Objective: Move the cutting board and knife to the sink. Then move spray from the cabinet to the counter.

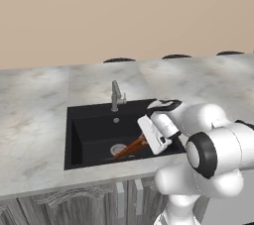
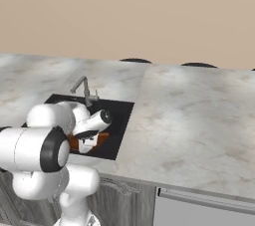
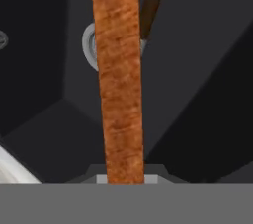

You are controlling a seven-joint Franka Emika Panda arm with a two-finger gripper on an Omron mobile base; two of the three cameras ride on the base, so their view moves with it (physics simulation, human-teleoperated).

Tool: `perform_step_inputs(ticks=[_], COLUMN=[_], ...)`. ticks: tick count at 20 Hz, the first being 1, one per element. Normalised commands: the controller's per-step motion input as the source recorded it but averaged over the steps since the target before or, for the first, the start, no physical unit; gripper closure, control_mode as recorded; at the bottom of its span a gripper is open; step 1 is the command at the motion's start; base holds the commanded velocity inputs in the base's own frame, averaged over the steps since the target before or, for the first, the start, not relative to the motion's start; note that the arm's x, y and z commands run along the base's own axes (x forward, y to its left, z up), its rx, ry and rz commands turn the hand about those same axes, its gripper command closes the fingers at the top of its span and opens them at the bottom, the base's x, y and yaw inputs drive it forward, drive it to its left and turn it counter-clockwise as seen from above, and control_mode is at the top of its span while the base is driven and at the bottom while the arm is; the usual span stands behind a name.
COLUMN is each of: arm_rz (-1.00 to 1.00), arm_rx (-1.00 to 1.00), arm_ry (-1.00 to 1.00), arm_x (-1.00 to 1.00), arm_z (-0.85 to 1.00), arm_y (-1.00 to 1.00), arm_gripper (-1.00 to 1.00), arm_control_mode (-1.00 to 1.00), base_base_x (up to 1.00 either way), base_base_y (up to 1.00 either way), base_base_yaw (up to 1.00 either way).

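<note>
Counter (image 1: 34,115) of grey-white veined marble spans the scene and surrounds the sink (image 1: 82,135), a dark recessed basin that serves as landmark here. At the sink's rear rim stands the thin grey faucet (image 1: 116,96). The white arm reaches down over the sink's right side, its hand lowered into the basin.

Cutting board (image 3: 118,80), reddish-brown wood, lies inside the sink, tilted, and seen edge-on from the hand camera as a long band running straight away from the fingers; in the left base view its orange-brown edge (image 1: 130,147) slants toward the sink's drain (image 1: 118,148). The gripper (image 1: 149,142) is nearly closed, its jaws pressed on the near end of the cutting board, which emerges directly from between the fingertips.

Knife (image 3: 150,6), dark-handled, lies also within the sink, just beyond and beside the far part of the board, near the drain; whether it touches the board cannot be told.
</note>
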Motion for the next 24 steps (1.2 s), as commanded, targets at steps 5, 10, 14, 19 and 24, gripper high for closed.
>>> perform_step_inputs(ticks=[5, 10, 14, 19, 24], arm_rz=[0.0, 0.0, 0.0, 0.0, 0.0], arm_rx=[0.01, 0.0, 0.0, 0.0, -0.05], arm_ry=[0.01, 0.0, 0.0, 0.0, -0.01], arm_x=[0.1, 0.0, 0.0, -0.21, -0.39], arm_z=[-0.38, 0.0, 0.0, 0.26, 0.97], arm_y=[0.0, 0.0, 0.0, -0.24, -0.52], arm_gripper=[1.0, -1.0, -1.0, -1.0, -1.0], arm_control_mode=[-1.0, -1.0, -1.0, -1.0, -1.0], base_base_x=[0.0, 0.0, 0.0, 0.0, 0.0], base_base_y=[0.0, 0.0, 0.0, 0.0, 0.0], base_base_yaw=[0.0, 0.0, 0.0, 0.0, 0.0])
